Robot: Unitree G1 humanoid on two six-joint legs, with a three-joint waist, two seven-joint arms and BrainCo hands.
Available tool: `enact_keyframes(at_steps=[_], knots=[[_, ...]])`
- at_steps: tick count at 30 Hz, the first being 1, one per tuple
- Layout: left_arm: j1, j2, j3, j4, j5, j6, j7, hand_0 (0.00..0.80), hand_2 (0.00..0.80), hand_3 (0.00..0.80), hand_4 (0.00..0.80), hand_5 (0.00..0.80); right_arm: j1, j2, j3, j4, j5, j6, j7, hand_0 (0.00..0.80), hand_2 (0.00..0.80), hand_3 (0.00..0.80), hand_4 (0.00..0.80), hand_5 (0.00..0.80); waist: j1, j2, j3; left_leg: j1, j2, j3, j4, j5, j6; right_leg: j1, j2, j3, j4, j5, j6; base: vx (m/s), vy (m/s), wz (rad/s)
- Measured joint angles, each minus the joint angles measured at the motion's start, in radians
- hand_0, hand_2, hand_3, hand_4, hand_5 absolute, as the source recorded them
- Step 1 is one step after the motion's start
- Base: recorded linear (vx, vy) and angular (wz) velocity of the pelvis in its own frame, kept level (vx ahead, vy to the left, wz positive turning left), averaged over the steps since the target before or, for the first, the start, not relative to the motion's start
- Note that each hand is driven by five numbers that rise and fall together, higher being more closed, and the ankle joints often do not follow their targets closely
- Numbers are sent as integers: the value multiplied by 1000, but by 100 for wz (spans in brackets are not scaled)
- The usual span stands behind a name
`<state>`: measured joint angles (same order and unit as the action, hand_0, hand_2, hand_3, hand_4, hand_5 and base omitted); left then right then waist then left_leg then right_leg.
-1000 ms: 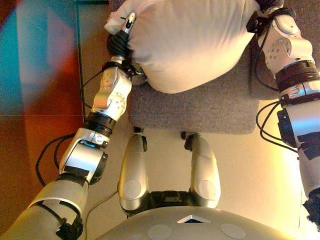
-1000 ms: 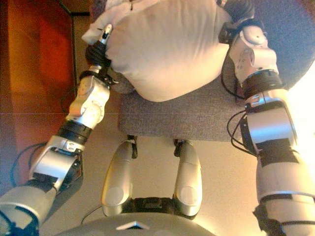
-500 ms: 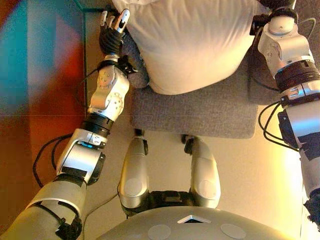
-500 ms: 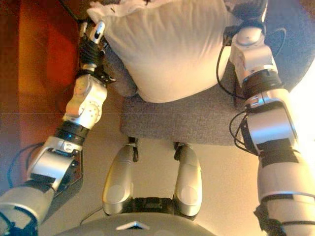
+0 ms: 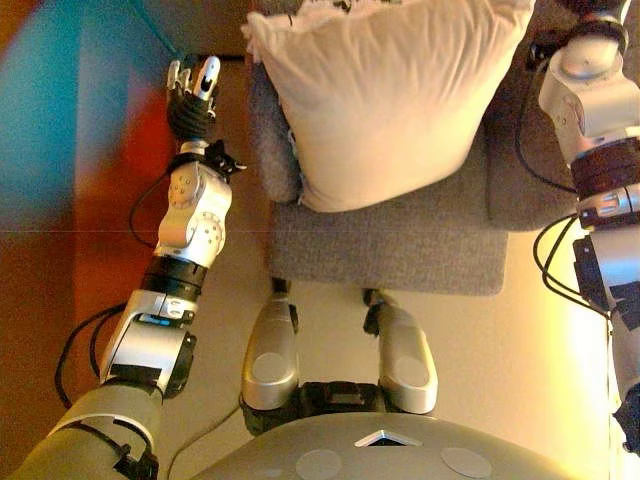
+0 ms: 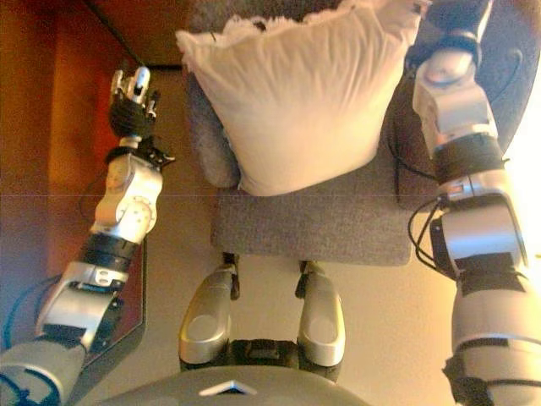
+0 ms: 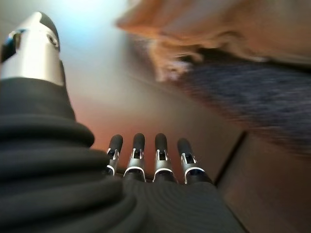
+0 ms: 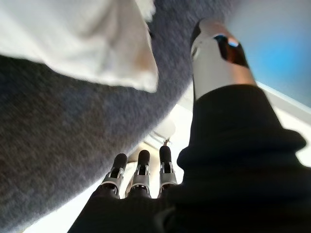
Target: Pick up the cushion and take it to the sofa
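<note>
The cream cushion rests on the grey sofa seat, leaning back against the sofa, with its frilled corner also in the left wrist view. My left hand hovers over the floor to the left of the sofa's arm, apart from the cushion, fingers straight and holding nothing. My right hand is at the sofa's far right side, mostly cut off in the eye views. Its fingers are straight and empty, and the cushion's edge lies just past them.
A reddish-brown wall panel stands to the left of the sofa, pale floor in front and to its right. A dark edge runs along the foot of the wall behind my left hand.
Both hands have let go of the cushion. The left hand has swung out to the left, the right hand has drawn away to the upper right. The cushion now sits upright on the sofa.
</note>
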<state>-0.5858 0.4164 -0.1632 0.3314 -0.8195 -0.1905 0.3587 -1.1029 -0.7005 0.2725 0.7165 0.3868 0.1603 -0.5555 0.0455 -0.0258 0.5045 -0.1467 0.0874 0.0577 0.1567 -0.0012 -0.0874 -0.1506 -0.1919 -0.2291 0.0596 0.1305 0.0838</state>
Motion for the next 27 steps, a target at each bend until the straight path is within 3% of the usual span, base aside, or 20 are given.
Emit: enact_keyframes(at_steps=[5,9,17,22,27], knots=[[95,-13,21,-88,-39,9,-60,0,0,0,0,0,130,-25,-114,-144,45,-41,26,0,0,0,0,0,0,6,-7,93,-2,12,-41,-1,0,96,9,0,-51,4,7,149,14,-1],[229,-50,28,-161,-69,32,-115,0,0,0,0,0,333,-6,-203,-282,49,-86,53,0,0,0,0,0,-1,5,-76,128,3,21,-66,-4,-4,133,17,0,-80,4,9,162,8,-1],[461,-56,31,-227,-69,93,-249,0,0,0,0,0,700,136,-281,-458,49,-157,113,0,0,0,0,0,-5,-3,-247,213,9,38,-134,-9,-10,219,32,5,-147,5,15,83,21,-4],[577,-64,36,-248,-69,120,-322,0,0,0,0,0,858,199,-315,-499,74,-182,198,0,0,0,0,0,-4,-7,-276,242,6,45,-153,-8,-7,238,31,8,-148,1,20,3,12,-1],[632,-84,37,-252,-69,138,-406,0,0,0,0,0,962,307,-313,-520,200,-201,351,0,0,0,0,0,-5,-9,-294,258,5,48,-174,2,-9,240,32,8,-148,1,21,-52,29,-1]])
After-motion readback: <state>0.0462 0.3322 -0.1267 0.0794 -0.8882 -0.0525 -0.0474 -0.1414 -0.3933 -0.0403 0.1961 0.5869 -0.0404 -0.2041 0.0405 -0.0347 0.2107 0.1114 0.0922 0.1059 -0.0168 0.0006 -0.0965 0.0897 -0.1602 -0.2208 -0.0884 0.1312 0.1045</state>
